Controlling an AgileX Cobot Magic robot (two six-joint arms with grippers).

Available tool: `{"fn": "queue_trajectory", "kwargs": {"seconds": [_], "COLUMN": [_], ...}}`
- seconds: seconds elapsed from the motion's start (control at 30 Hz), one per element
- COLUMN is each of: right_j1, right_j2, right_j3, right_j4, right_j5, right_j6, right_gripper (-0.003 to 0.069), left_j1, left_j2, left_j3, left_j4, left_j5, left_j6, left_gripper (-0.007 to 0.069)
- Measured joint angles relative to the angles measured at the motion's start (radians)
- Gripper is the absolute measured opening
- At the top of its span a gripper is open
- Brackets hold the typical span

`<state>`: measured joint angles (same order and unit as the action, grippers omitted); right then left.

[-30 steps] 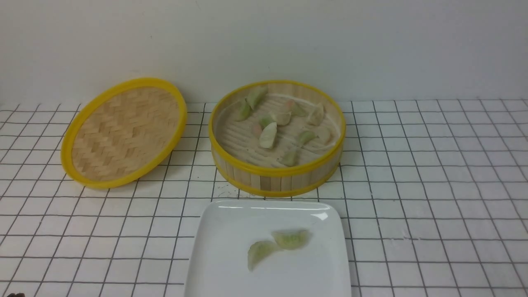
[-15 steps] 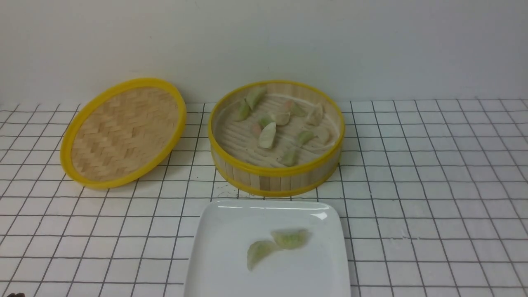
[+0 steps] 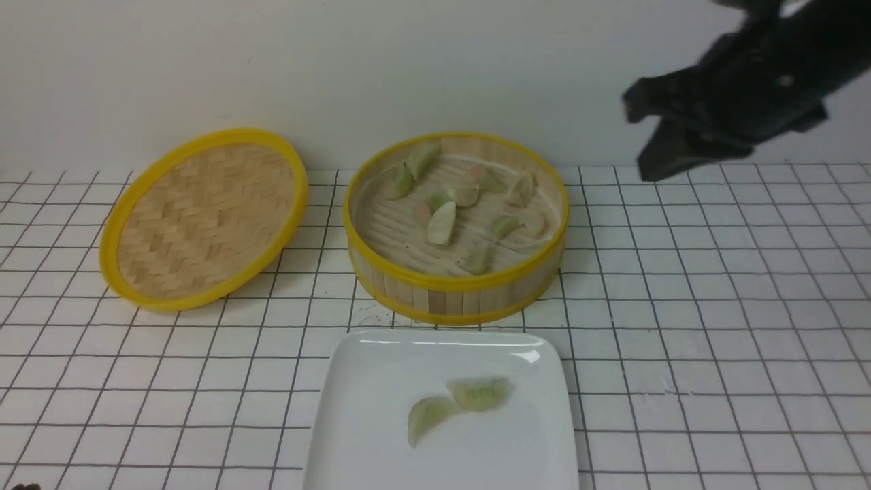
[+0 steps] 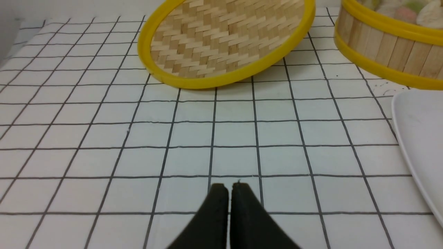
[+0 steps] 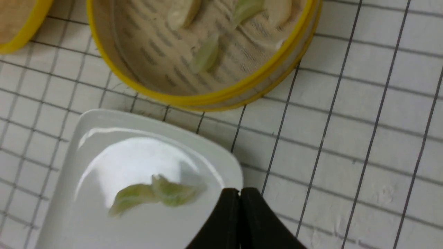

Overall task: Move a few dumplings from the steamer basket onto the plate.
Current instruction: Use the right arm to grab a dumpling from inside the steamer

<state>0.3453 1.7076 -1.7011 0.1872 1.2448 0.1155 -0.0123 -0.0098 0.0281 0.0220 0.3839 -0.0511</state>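
The steamer basket (image 3: 456,282) stands at the back middle with several dumplings (image 3: 442,223) on its floor. The white plate (image 3: 360,435) lies in front of it and holds two green dumplings (image 3: 480,393), which touch each other. My right gripper (image 3: 653,143) hangs blurred high at the upper right, right of the basket. In the right wrist view it (image 5: 239,190) is shut and empty, with the plate (image 5: 104,155) and basket (image 5: 207,98) below. My left gripper (image 4: 228,186) is shut and empty, low over bare tiles left of the plate (image 4: 418,138).
The flat woven lid (image 3: 204,218) with a yellow rim lies tilted at the back left, beside the basket. It also shows in the left wrist view (image 4: 221,38). A white wall runs behind. The tabletop is a white grid of tiles.
My right arm has swung into the front view at the upper right; it was out of view before. The dumplings, basket, plate and lid have not moved.
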Motion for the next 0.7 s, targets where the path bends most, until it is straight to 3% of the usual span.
{"fn": "queue_trajectory", "kwargs": {"seconds": [0.13,0.3,0.47,0.7], "right_j1": [0.104,0.144,0.143,0.142], "right_j2": [0.226,0.436,0.638,0.745], "right_j3": [-0.208,-0.401,-0.585,-0.645], "right_j4": [-0.118,-0.223,-0.311,-0.409], "right_j5": [0.0,0.0,0.0,0.0], "right_j6": [0.042,0.043,0.03,-0.017], "right_gripper": [-0.0006,0.0029,0.015,0.0345], "left_j1": [0.0,0.0,0.0,0.0], "left_j2": [0.0,0.0,0.0,0.0], "left_j3": [0.0,0.0,0.0,0.0], "left_j4": [0.0,0.0,0.0,0.0], "left_j5": [0.0,0.0,0.0,0.0], "left_j6": [0.0,0.0,0.0,0.0], "left_gripper": [-0.0006,-0.0006,-0.0006,-0.0006]}}
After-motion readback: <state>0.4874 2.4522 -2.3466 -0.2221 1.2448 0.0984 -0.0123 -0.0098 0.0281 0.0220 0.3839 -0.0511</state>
